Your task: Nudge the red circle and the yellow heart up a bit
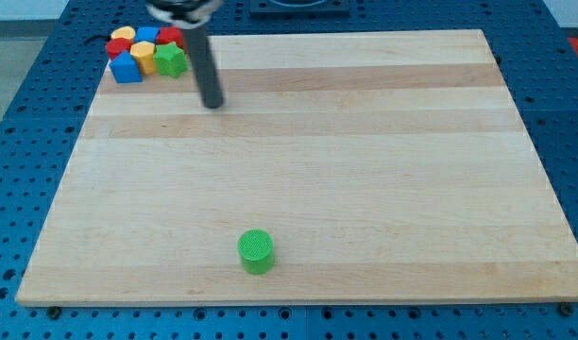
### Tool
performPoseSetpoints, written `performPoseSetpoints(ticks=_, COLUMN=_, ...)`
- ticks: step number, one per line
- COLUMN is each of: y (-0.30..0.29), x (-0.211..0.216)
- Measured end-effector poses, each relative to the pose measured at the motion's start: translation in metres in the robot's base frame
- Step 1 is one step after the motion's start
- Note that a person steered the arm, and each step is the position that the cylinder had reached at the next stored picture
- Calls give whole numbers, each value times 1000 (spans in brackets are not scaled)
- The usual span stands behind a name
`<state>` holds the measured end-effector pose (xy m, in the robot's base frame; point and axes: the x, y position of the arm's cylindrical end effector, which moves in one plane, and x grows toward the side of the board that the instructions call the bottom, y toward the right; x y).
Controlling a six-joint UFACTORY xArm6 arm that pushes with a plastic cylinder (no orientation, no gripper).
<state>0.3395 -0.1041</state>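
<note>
A tight cluster of small blocks sits at the board's top left corner. In it are a yellow block [123,35] at the top left, a red block [115,47] just below it, a blue block [147,35], a second red block [170,37], a second yellow block [143,55], a larger blue block [127,68] and a green block [172,61]. The red blocks' shapes are hard to make out, so I cannot tell which is the red circle. My tip [212,104] rests on the board right of and a little below the cluster, apart from the green block.
A green cylinder [256,251] stands alone near the board's bottom edge, left of centre. The wooden board [365,170] lies on a blue perforated table [25,142].
</note>
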Motion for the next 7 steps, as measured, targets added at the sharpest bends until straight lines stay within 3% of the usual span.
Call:
performPoseSetpoints(ticks=1, y=-71, x=28)
performPoseSetpoints(ticks=2, y=-201, x=22)
performPoseSetpoints(ticks=3, y=-201, x=22)
performPoseSetpoints(ticks=5, y=-200, x=-50)
performPoseSetpoints(ticks=7, y=-200, x=-58)
